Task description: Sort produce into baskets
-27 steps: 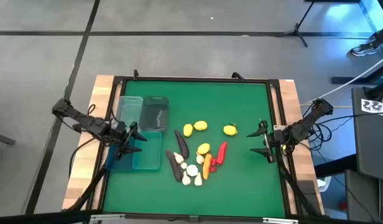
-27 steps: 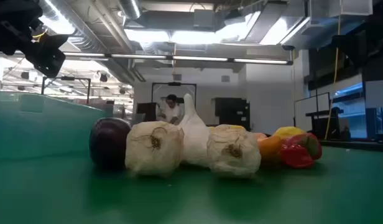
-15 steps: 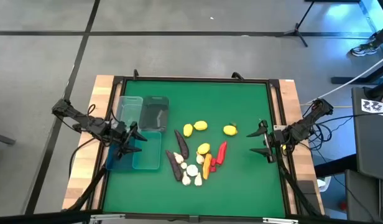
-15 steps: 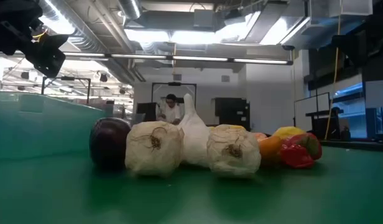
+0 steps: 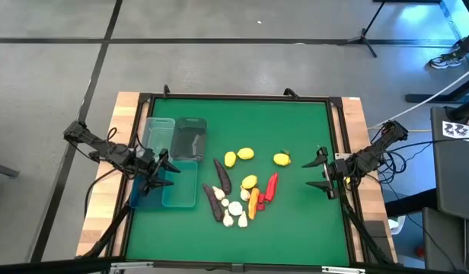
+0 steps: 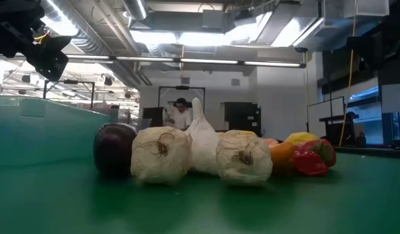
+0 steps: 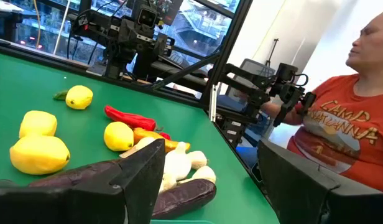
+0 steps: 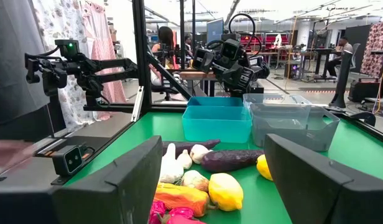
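Observation:
The produce lies in a loose heap mid-table: lemons point(image 5: 245, 154), two dark eggplants point(image 5: 222, 176), white garlic bulbs point(image 5: 236, 207), an orange carrot point(image 5: 254, 202) and red peppers point(image 5: 271, 186). All of it rests on the green mat. The baskets stand at the left: a blue one point(image 5: 160, 135), a clear one, a dark grey one and a teal one point(image 5: 181, 184). My left gripper point(image 5: 169, 171) hovers open over the near baskets, pointing at the heap, with nothing between its fingers point(image 7: 142, 177). My right gripper point(image 5: 312, 173) waits open near the right edge, facing the produce point(image 8: 210, 186).
A person in an orange shirt point(image 7: 347, 118) sits beyond the table's near right side. The black frame point(image 5: 128, 106) borders the mat. Bare green mat point(image 5: 257, 122) stretches behind the heap. In the low view the garlic bulbs point(image 6: 161, 155) hide most other pieces.

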{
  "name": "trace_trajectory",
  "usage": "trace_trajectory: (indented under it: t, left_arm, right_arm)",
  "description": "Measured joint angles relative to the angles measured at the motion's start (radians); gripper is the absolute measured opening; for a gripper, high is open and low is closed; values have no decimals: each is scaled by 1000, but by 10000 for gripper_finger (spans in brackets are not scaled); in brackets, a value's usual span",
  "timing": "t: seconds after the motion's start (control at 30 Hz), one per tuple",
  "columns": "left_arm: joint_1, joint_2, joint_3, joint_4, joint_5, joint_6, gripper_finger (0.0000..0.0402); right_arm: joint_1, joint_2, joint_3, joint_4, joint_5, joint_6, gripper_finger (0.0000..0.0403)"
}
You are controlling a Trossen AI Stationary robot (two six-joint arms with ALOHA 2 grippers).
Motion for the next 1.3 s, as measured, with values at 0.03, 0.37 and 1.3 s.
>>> trace_trajectory:
  t: [0.03,0.37,1.3]
  left_arm:
    - [0,0,0,0,0,0,251]
    - [0,0,0,0,0,0,251]
    - [0,0,0,85,-106,1,251]
  right_arm:
    - [0,0,0,0,0,0,280]
    - [0,0,0,0,0,0,280]
    - [0,0,9,67,1,167,280]
